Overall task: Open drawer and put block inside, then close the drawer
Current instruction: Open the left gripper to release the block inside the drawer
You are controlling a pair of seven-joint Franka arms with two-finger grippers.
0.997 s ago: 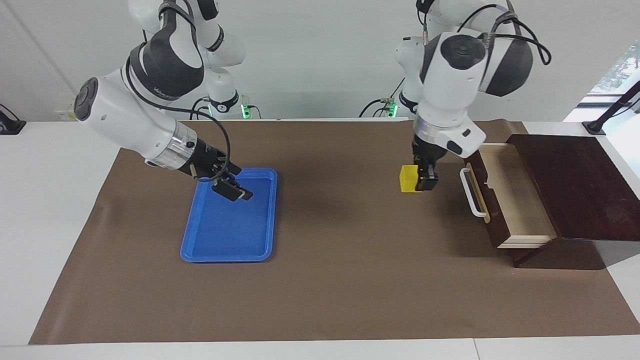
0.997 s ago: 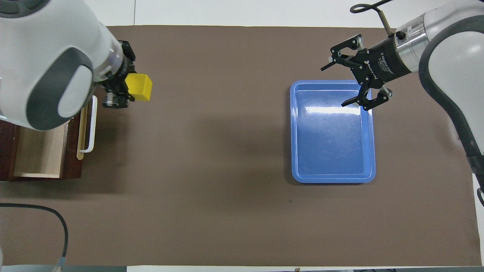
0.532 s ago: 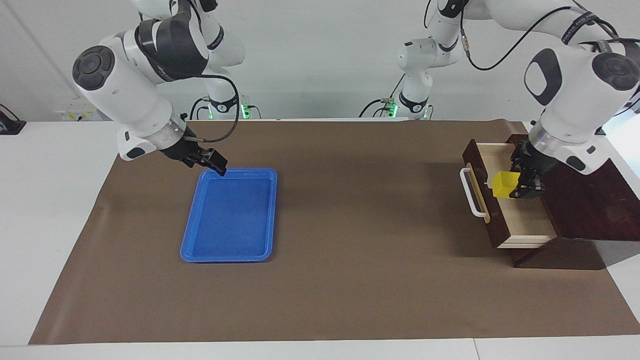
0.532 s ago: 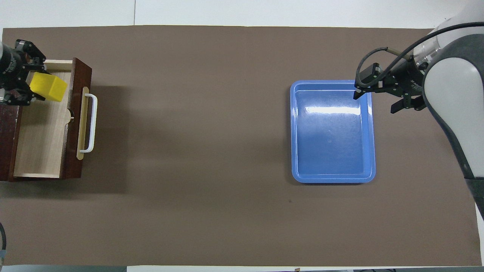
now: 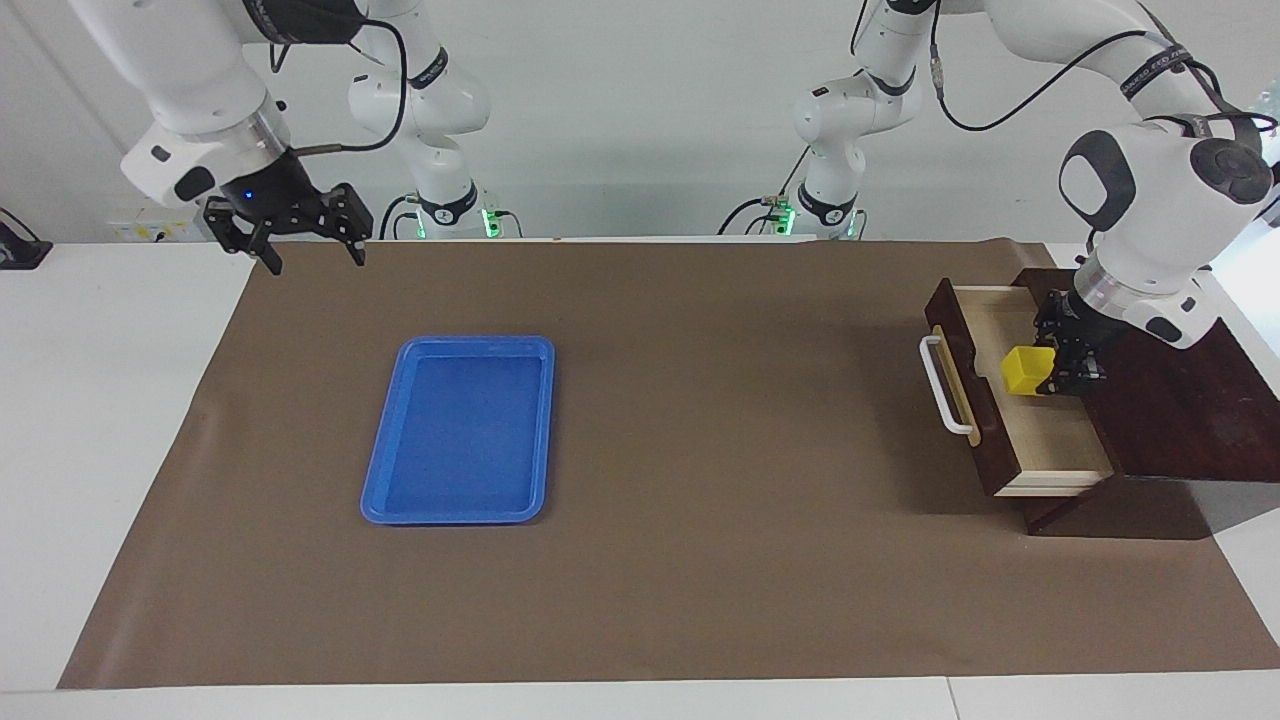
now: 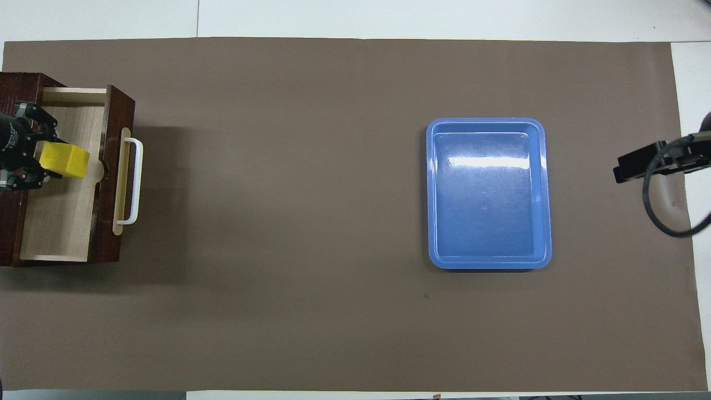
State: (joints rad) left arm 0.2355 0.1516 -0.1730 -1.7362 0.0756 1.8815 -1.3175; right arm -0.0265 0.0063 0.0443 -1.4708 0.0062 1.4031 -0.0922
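Block point(image 5: 1027, 369) placement is the step in hand, and it will go best if the left gripper point(image 5: 1062, 372) settles the cube low onto the pale floor of the drawer point(image 5: 1040, 425) before letting go, so that it does not drop and tumble against the front panel. After the release, I judge that the gripper should rise straight up, clear of the drawer walls and of the dark cabinet top point(image 5: 1180, 390), before anything pushes the white handle point(image 5: 943, 383); the drawer stands pulled out and has yet to be shut.

From the facing camera, the left gripper reaches down into the open drawer at the left arm's end of the surface and pinches the yellow block between its fingers. The cube sits on the gripper's handle side, over the part of the drawer nearer to the robots; whether it already touches the drawer floor I cannot tell. The right gripper point(image 5: 305, 240) hangs high over the corner of the brown mat point(image 5: 700, 560) at the right arm's end, fingers spread and empty, waiting, well apart from the blue tray point(image 5: 460, 430).

From above, the block point(image 6: 68, 160) shows inside the drawer's point(image 6: 61, 222) light-wood interior, close to the notch in the front panel, with the left gripper point(image 6: 28, 161) clamped on it from the cabinet side. The handle point(image 6: 133, 180) lies free. Only a dark edge of the right gripper point(image 6: 639, 164) shows at the border, beside the tray point(image 6: 547, 194) but not over it.
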